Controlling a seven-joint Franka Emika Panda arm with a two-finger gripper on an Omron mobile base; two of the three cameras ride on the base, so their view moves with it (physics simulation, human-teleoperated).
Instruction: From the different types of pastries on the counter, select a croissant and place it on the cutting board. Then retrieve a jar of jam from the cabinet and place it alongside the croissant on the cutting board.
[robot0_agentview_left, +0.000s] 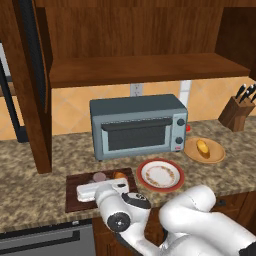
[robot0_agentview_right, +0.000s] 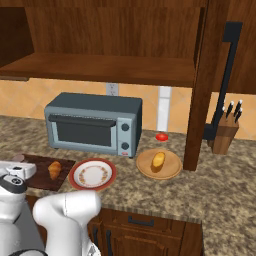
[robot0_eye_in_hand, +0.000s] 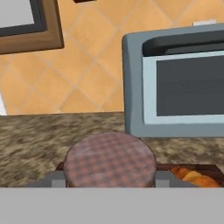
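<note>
Nearest the robot, the cutting board (robot0_agentview_left: 75, 187) lies flat on the counter (robot0_agentview_left: 30, 192) at its front edge. On it rest the croissant (robot0_agentview_left: 119, 175), toward the board's right back corner, and the jar of jam (robot0_agentview_left: 100, 176) just to the croissant's left; in the hand view the jar's checked lid (robot0_eye_in_hand: 110, 159) sits between the finger tips, with the croissant (robot0_eye_in_hand: 194, 177) close beside it on the board (robot0_eye_in_hand: 210, 167). The gripper (robot0_agentview_left: 98, 183) is low over the board, its jaws open around the jar of jam.

Just right of the board stands a red-rimmed plate (robot0_agentview_left: 160, 175), nothing on it. Further right and back, a round wooden plate (robot0_agentview_left: 205, 150) carries the paler bun (robot0_agentview_left: 202, 147). Behind the board and the red-rimmed plate sits a grey toaster oven (robot0_agentview_left: 138, 126), door closed, and a small red object (robot0_agentview_right: 161, 136) lies on the counter to its right. A knife block (robot0_agentview_left: 238, 111) stands at the far right by the tiled wall. Above all, the cabinet (robot0_agentview_left: 145, 67) hangs with its wide open shelf bare.
</note>
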